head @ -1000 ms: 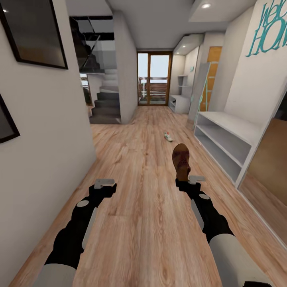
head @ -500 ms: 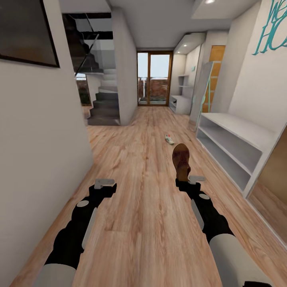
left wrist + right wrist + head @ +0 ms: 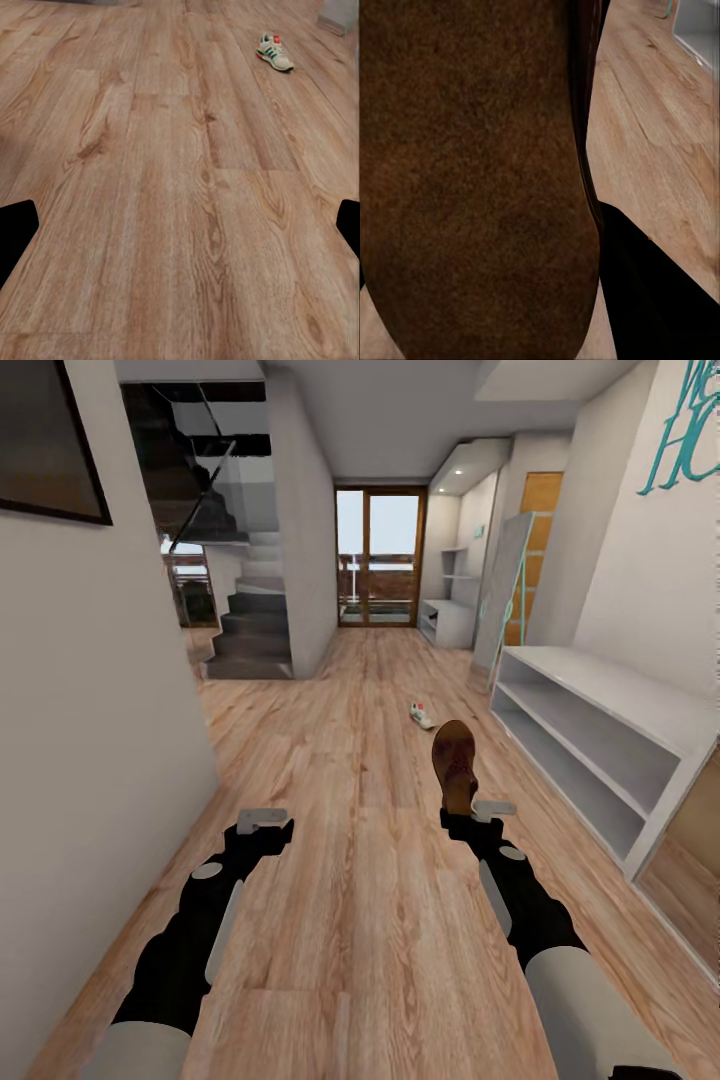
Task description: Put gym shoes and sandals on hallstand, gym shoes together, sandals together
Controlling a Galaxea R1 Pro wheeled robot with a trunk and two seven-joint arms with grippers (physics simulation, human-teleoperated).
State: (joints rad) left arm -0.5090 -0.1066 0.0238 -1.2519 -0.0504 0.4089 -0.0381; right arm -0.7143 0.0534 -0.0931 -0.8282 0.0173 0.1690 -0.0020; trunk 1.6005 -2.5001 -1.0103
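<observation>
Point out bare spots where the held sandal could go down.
Both open shelves and the flat top of the low white bench look bare. The wood-plank floor is open too, except around the white-green sneaker.

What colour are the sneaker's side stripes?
Green on the white sneaker, clearest in the left wrist view.

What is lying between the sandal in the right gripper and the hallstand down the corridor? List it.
One thing lies in the way. The sandal is held in the right gripper above the corridor floor. The hallstand stands far down on the right. One gym shoe lies on the floor, roughly along that line. A low white bench hugs the right wall.
</observation>
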